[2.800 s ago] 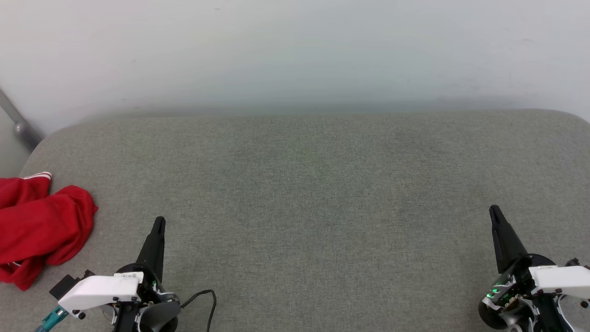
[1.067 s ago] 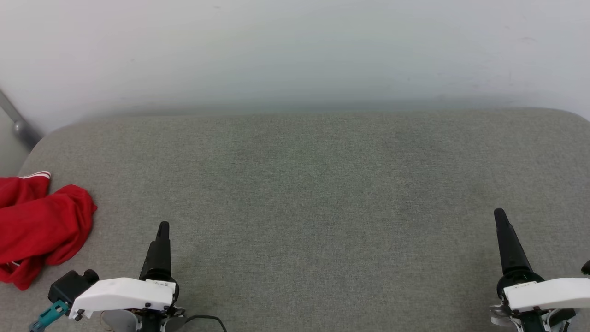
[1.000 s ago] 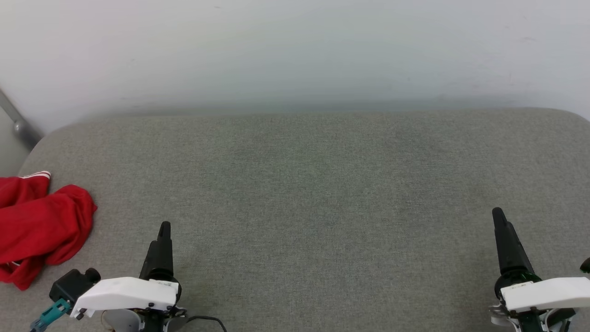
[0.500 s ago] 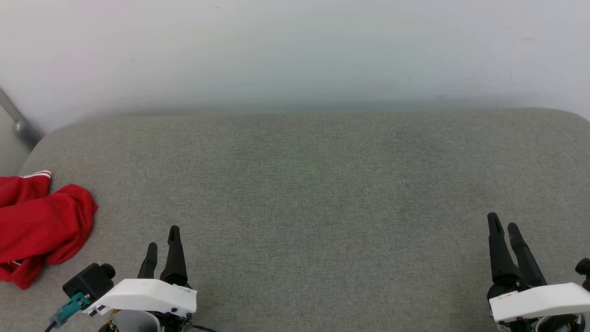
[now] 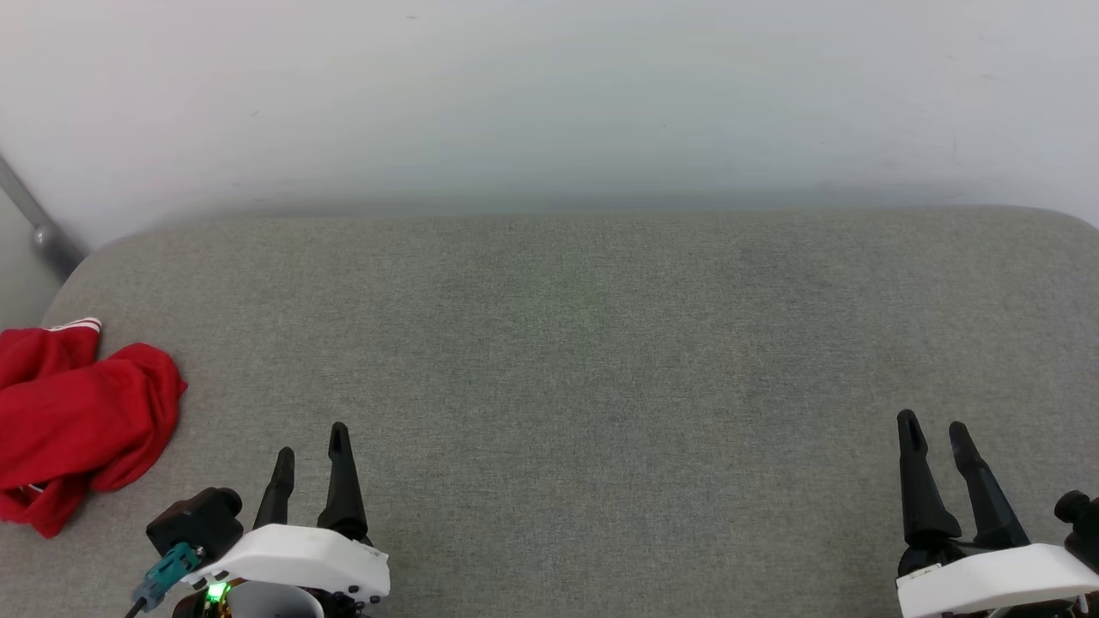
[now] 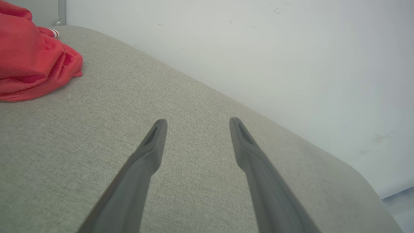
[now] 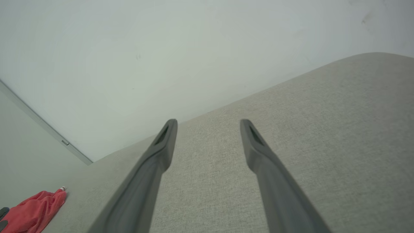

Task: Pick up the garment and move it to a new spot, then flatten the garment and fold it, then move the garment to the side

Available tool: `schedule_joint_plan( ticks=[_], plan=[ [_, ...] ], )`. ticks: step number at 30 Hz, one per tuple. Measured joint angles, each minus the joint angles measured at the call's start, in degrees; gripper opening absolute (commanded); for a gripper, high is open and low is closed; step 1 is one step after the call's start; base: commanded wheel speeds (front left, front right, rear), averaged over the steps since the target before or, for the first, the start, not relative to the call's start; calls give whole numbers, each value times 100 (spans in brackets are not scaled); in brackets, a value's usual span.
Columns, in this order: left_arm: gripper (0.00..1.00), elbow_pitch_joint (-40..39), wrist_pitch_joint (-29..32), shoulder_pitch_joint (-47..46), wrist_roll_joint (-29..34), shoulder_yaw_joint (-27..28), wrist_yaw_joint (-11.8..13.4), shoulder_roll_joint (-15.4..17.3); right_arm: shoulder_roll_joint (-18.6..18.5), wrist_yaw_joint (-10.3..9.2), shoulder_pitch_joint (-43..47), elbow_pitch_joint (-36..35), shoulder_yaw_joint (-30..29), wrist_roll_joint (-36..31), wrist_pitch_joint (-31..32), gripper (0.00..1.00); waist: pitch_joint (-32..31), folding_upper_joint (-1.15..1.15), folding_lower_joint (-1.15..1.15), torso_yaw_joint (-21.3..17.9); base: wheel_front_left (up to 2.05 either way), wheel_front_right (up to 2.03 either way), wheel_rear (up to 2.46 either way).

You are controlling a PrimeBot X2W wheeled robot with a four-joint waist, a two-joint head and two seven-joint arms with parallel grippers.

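So the garment (image 5: 77,421) is still a crumpled heap at the far left edge of the grey cushion (image 5: 584,343), untouched. The left gripper (image 5: 312,440) and right gripper (image 5: 932,422) both just went from pressed together to spread, empty. I'd guess pickup's next.

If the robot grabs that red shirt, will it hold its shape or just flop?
Probably flop: the shirt lies crumpled in soft folds on the grey surface, so it would likely sag from a pinch. It looks thin, so it is probably light. Pushed, it would likely bunch up rather than slide on the rough weave.
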Motion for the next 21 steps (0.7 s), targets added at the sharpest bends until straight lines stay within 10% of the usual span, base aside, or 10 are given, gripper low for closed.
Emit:
schedule_joint_plan(
  ticks=[21],
  plan=[
    [100, -157, -322, 173, 1182, -240, 110, 19, 0, 1, 252, -255, 54, -1228, -307, 100, -7, 0, 0, 27, 0, 0, 0]
  ],
)
